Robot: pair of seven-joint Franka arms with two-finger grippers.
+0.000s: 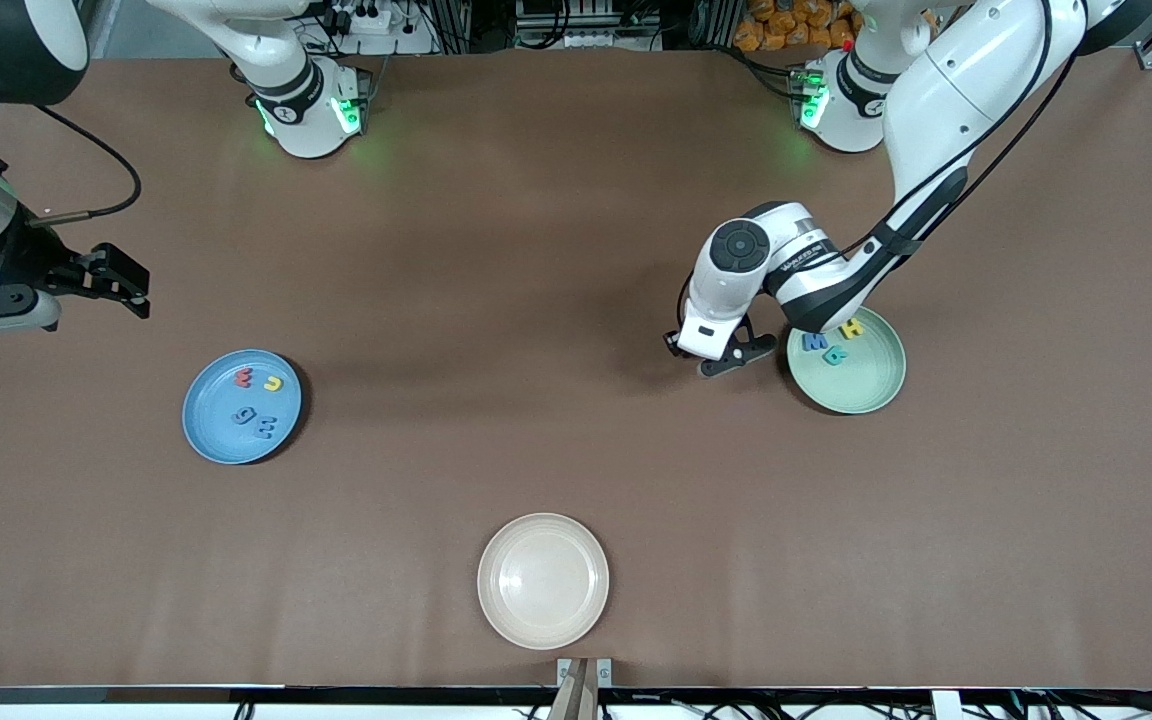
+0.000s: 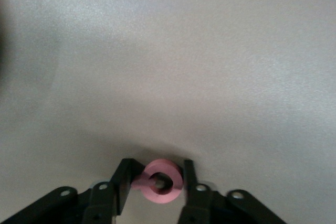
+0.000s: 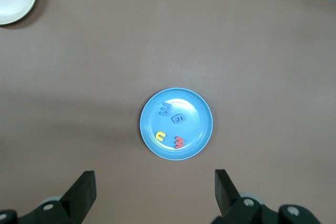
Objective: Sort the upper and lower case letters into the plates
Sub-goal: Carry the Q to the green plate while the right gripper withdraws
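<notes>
I see a brown surface [image 1: 556, 300] filling nearly the whole front view, matte and evenly lit, with soft shadows. Along its top edge I see black cables [image 1: 386, 25], a power strip [image 1: 366, 15] and metal framing [image 1: 706, 20], plus a heap of orange items [image 1: 786, 25]. A cream plate [image 1: 543, 580] sits near the front camera.

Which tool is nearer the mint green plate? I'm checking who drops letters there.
Left. The left tool is down beside the mint green plate; the right tool waits toward the right arm's end.
</notes>
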